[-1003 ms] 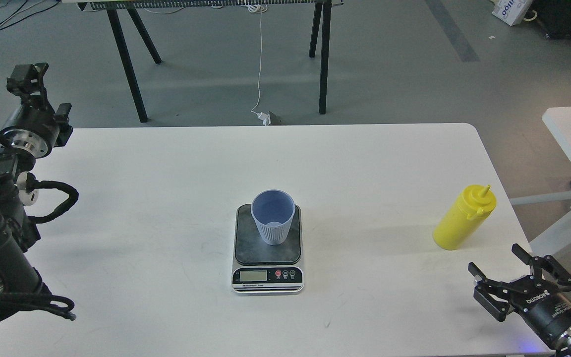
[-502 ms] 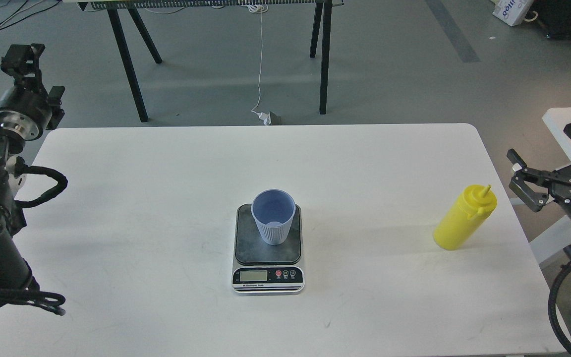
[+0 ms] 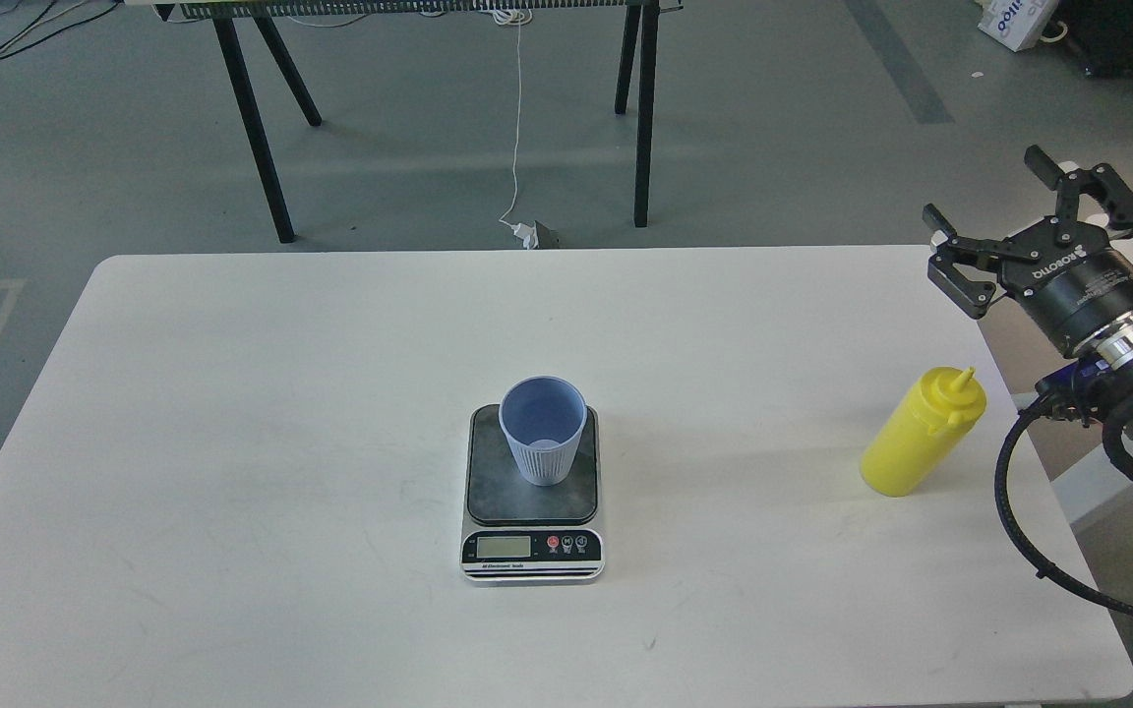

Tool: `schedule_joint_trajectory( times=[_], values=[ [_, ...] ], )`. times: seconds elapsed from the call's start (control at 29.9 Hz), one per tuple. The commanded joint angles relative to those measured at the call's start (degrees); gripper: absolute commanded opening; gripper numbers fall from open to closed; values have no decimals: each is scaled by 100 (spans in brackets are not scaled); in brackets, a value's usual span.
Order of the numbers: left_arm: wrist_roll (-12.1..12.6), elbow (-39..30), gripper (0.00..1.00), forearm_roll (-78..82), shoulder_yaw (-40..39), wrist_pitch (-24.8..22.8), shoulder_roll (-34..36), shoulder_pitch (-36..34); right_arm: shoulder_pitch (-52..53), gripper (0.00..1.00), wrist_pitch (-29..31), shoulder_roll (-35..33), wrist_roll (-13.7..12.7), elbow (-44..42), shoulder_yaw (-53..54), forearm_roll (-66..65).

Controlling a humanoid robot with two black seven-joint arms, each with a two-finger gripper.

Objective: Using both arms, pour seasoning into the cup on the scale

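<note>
On table, centre: cup upright on scale, ready for weighing. Far right: bottle, upright, untouched. Above and beyond it: right gripper, wide open, empty, presumably poised for grasping. Left gripper out of view.

seasoning bottle unobstructed all round; cup mouth clear above

Right gripper risen above the table's right edge, fingers spread, left arm gone from view
</note>
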Motion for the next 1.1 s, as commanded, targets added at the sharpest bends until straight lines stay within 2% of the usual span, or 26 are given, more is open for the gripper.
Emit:
schedule_joint_trajectory(
  times=[0.0, 0.1, 0.2, 0.4, 0.5, 0.64, 0.74, 1.07],
  values=[
    [1, 89, 100, 18, 1557, 1, -562, -237, -4, 100, 1, 4, 0, -45, -1, -52],
    [1, 536, 100, 10, 1833, 1, -1124, -97, -48, 100, 1, 4, -8, -45, -1, -61],
    [1, 984, 100, 10, 1658, 1, -1441, 595, -92, 100, 1, -22, -9, -54, -1, -61],
    [1, 2442, 100, -26, 1543, 1, -1504, 1932, -206, 100, 1, -67, 0, -54, -1, -149],
    [1, 2822, 100, 9, 1369, 1, -1504, 2267, -224, 100, 1, -23, 0, -62, -1, -246],
    [1, 2805, 100, 18, 149, 1, -1504, 2233, -294, 100, 1, 21, 0, -54, -1, -246],
    [1, 2648, 100, 27, -565, 1, -908, 1891, -329, 100, 1, 39, 0, -54, -10, -246],
    [1, 2068, 99, 18, -750, 1, 191, 1416, -338, 100, 1, 30, 9, -62, 8, -246]
  ],
)
